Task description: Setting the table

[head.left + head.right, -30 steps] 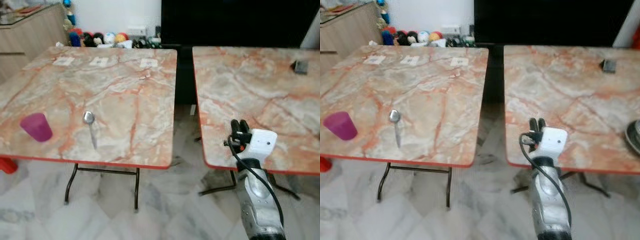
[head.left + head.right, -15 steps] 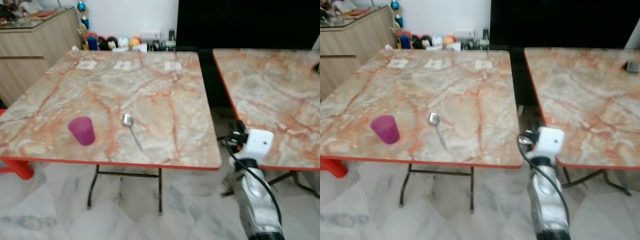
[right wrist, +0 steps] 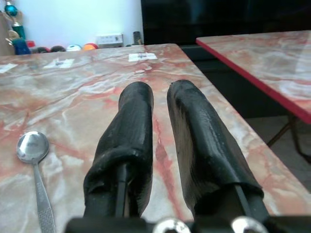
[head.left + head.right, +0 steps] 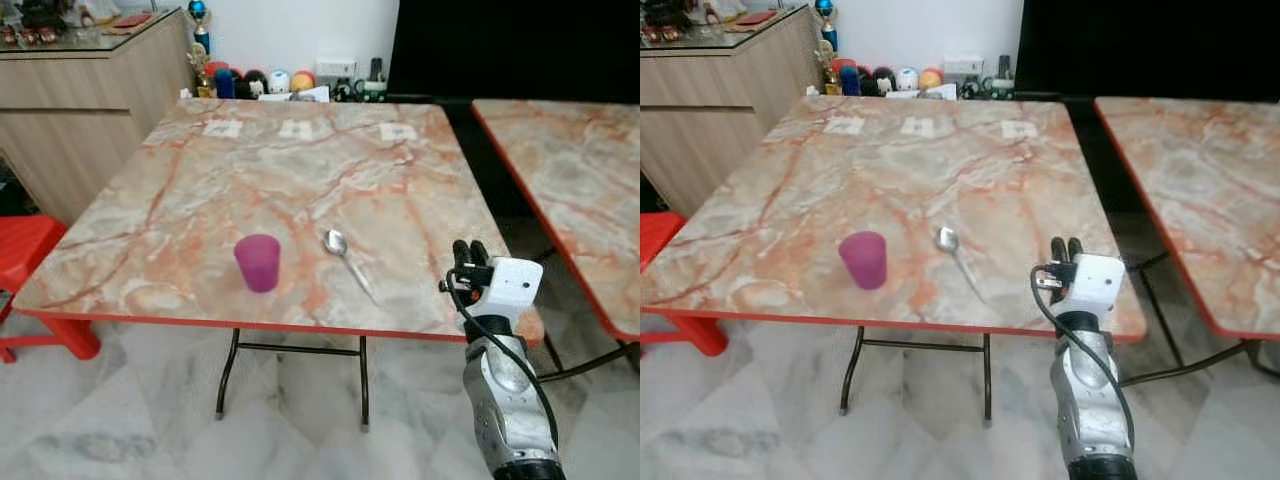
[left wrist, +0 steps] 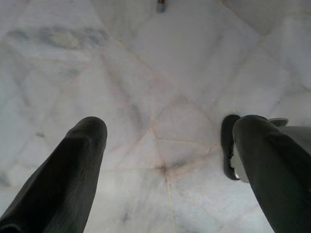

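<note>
Spoon [image 4: 349,262] lies flat on the marble desk [image 4: 200,210], bowl away from me, just beside the purple cup [image 4: 258,262] and apart from it. My right gripper [image 4: 470,253] hovers at the desk's near right edge, fingers nearly closed and holding nothing. My left gripper [image 5: 165,145] hangs idle over the floor, fingers spread. I judge the spoon light, stiff and slippery; its thin handle sits flush, so I'd pinch mid-handle.
</note>
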Available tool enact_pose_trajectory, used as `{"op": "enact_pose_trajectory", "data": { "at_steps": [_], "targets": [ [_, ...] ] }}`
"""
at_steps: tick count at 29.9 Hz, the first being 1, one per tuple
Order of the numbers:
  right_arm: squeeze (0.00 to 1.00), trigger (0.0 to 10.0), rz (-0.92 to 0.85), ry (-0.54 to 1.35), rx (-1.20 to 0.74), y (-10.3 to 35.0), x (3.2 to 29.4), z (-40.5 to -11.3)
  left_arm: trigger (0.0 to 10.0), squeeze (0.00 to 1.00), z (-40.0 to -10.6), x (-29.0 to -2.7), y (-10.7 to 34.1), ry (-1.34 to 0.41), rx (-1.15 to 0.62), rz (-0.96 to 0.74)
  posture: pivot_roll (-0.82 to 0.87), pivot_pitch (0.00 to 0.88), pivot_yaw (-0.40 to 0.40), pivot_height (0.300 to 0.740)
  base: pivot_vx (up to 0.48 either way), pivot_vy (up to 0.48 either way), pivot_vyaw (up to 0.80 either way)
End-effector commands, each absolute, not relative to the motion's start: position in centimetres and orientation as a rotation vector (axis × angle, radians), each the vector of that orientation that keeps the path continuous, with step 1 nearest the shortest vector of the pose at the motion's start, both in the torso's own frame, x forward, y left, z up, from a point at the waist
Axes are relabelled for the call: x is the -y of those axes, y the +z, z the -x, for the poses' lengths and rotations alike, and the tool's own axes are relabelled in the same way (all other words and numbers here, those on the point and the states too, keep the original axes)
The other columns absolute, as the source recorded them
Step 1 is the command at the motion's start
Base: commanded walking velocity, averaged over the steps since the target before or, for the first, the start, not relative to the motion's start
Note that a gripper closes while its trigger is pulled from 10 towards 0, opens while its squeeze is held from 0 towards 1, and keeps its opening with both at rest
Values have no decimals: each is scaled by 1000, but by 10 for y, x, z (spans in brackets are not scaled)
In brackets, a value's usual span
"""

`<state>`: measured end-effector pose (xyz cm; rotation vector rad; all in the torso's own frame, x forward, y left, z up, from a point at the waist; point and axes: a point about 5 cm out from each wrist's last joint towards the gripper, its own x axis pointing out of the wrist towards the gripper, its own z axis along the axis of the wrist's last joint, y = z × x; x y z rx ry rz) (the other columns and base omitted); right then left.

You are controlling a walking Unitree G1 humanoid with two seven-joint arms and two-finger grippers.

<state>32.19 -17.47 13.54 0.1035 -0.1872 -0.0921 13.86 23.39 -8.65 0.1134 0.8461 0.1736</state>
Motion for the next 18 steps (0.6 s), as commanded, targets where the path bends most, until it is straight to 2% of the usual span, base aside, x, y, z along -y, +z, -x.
{"op": "enact_pose_trajectory", "data": {
  "at_steps": [1,7,18],
  "targets": [
    [0,10000,-102,-103,183,135,178,-322,10000,0,-133,-233,-89,171,-866,-105,14,84,-25,740,0,0,0],
    [0,10000,-87,-103,185,135,177,-322,10000,0,-133,-232,-89,168,-868,-101,17,88,-25,740,0,0,0],
    [0,10000,-88,-92,180,132,177,-322,10000,0,-133,-232,-89,162,-870,-98,16,89,-19,740,0,0,776]
  ]
}}
